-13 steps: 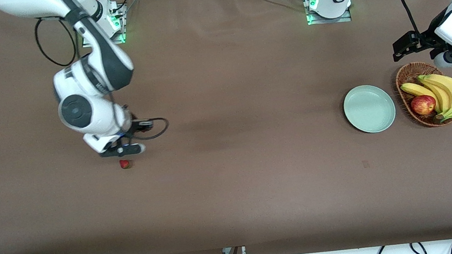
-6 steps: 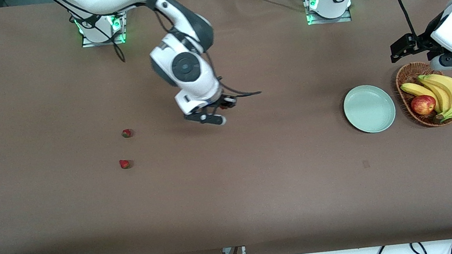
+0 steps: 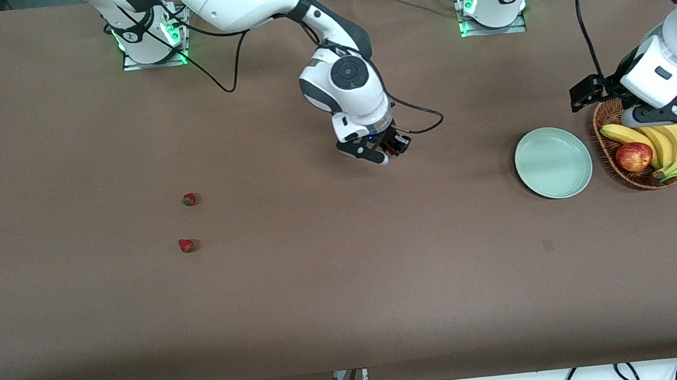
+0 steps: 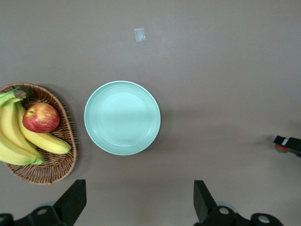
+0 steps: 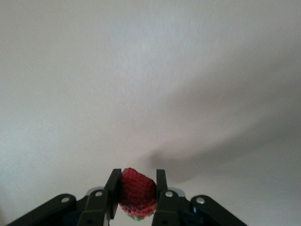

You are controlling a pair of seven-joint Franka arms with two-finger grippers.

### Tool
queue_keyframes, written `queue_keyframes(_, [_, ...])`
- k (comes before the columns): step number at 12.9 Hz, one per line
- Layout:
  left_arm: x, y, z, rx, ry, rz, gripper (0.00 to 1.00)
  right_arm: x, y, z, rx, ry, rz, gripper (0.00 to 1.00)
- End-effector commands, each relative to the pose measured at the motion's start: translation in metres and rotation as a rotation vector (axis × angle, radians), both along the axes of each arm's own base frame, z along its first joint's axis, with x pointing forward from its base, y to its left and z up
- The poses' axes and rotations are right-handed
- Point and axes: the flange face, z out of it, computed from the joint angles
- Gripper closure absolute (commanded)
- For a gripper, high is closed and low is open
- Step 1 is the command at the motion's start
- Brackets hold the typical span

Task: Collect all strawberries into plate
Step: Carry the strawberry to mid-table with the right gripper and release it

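Currently the right gripper [image 3: 387, 152] hangs over bare bench [image 3: 337, 280] between the two arms' ends, its fingers [image 5: 114, 190] clamped on one strawberry [image 5: 137, 192] — the berry sits squarely between the pads, its green top pointing down toward the wrist camera's edge. The plate [image 3: 553, 162] lies toward the left arm's end of the bench, well apart from those fingers and empty. Two loose strawberries remain on the bench toward the right arm's end: one [image 3: 190, 200] farther from the front camera, the other [image 3: 188, 245] just nearer.

The left gripper [image 4: 136, 200] is coming down over the bench beside the plate and the wicker basket [image 3: 610, 118], fingers spread apart and holding nothing.

Risks from here, as a judgement:
- The berry is small and soft; a loose or uneven clamp could let it slip out in transit.
- Opening the fingers too high over the plate could let the berry bounce or roll off the shallow rim.
- The moving left arm is near the plate — a crowded approach is possible.

In the front view the held berry is hidden by the right gripper's body.
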Motion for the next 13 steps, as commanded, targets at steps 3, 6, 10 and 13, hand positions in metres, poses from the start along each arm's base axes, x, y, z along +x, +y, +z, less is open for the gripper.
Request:
queue_keyframes(3, [-0.010,0.001,-0.047,0.009,-0.021,-0.014,0.00,0.001,0.014,-0.007,0.047,-0.059,-0.095,0.46])
queue_keyframes(6, [-0.014,-0.003,-0.066,0.007,-0.019,-0.021,0.00,0.047,-0.018,0.042,0.003,-0.053,-0.116,0.23])
queue_keyframes(10, [-0.025,-0.037,-0.094,0.011,-0.029,-0.031,0.00,0.083,-0.081,0.101,-0.191,0.037,0.124,0.22])
queue_keyframes(13, [-0.039,-0.099,-0.127,0.015,-0.060,0.021,0.00,0.105,-0.142,0.126,-0.292,0.135,0.357,0.21])
